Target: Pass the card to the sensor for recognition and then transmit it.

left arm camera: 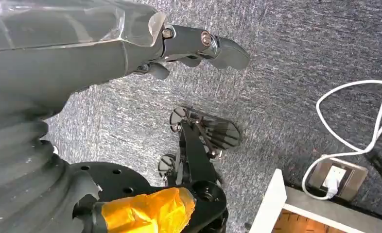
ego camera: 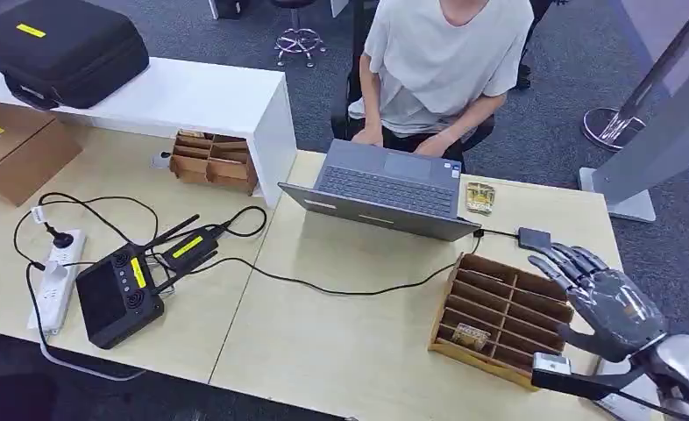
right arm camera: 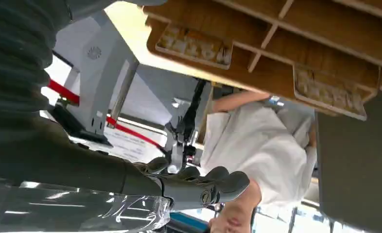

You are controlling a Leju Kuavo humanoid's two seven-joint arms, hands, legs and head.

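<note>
While right robot hand point(ego camera: 606, 303) hovers spread, empty | laptop point(ego camera: 385, 189) behind wooden tray point(ego camera: 499, 314)

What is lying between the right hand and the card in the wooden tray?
In the head view, empty slots and dividers of the wooden tray separate the right hand, held over its far corner, from the card in a near slot.

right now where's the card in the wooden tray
In the head view the card lies in a near-edge slot of the wooden slotted tray on the table's right side, just left of the robot's open right hand.
</note>
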